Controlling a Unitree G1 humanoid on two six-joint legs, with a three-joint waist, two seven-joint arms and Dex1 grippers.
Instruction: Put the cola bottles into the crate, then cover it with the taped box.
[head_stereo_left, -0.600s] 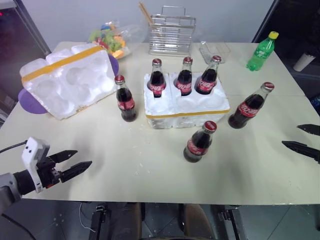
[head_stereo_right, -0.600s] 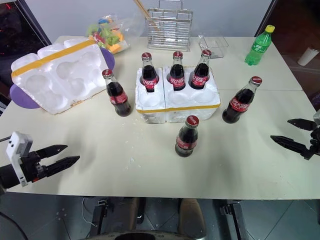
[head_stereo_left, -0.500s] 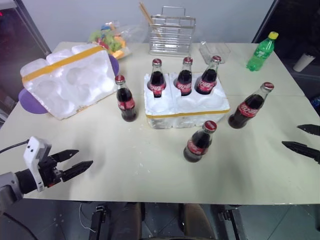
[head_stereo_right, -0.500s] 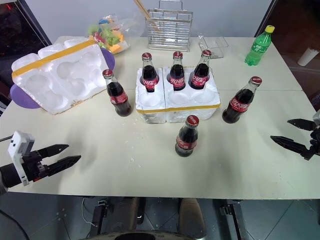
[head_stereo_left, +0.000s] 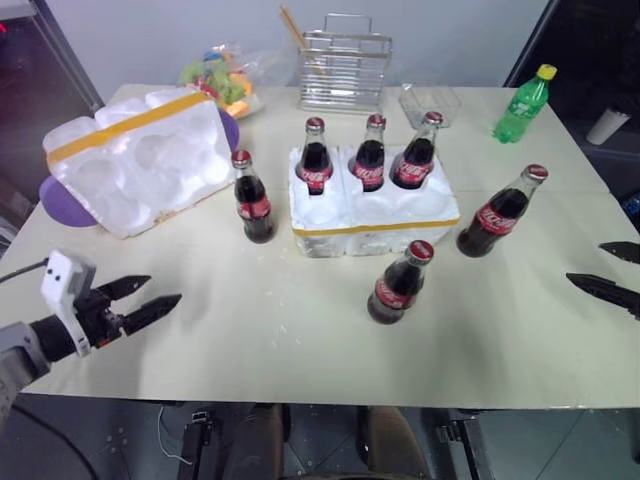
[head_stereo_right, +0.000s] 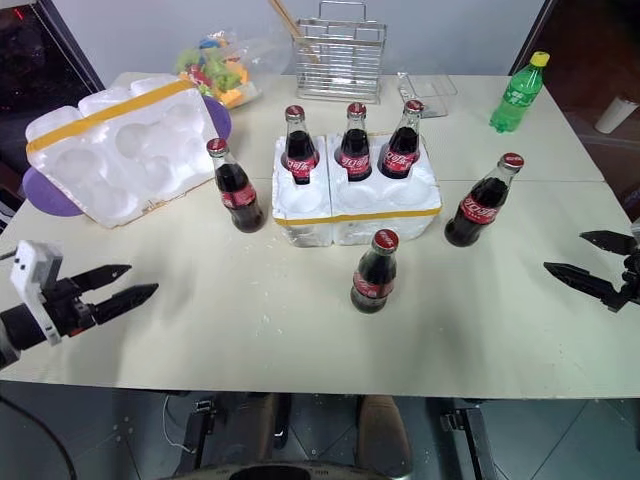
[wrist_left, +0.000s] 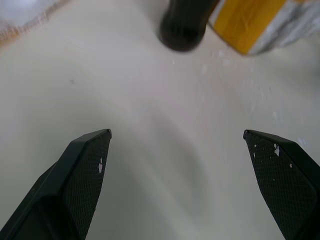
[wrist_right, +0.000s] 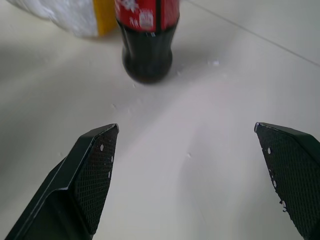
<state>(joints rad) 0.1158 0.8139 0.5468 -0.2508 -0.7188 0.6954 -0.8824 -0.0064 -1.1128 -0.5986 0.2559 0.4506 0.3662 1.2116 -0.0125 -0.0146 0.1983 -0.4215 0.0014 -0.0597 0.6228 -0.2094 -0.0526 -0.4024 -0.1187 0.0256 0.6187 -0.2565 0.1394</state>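
- The crate (head_stereo_left: 375, 225) sits mid-table, a yellow tape band around its sides. Three cola bottles stand upright in its far row of wells: one at the left (head_stereo_left: 315, 156), one in the middle (head_stereo_left: 369, 153), one at the right (head_stereo_left: 415, 152) leaning slightly. The near row of wells holds nothing.
- Three more cola bottles stand on the table (head_stereo_left: 300, 340): one just beside the crate's left side (head_stereo_left: 251, 198), one near its front (head_stereo_left: 397, 283), one off its right side (head_stereo_left: 497, 212).
- The taped box (head_stereo_left: 135, 160) lies hollows-up at the far left, partly over a purple plate (head_stereo_left: 60, 200), well apart from the crate.
- The left gripper (head_stereo_left: 140, 300) hovers over the table's near left edge, its fingers spread wide with nothing between them.
- The right gripper (head_stereo_right: 590, 262) hangs at the table's right edge, fingers likewise apart and empty.
- At the far side stand a wire basket (head_stereo_left: 343, 65), a clear container (head_stereo_left: 428, 100), a green bottle (head_stereo_left: 524, 103) and a bag of colourful items (head_stereo_left: 222, 75).
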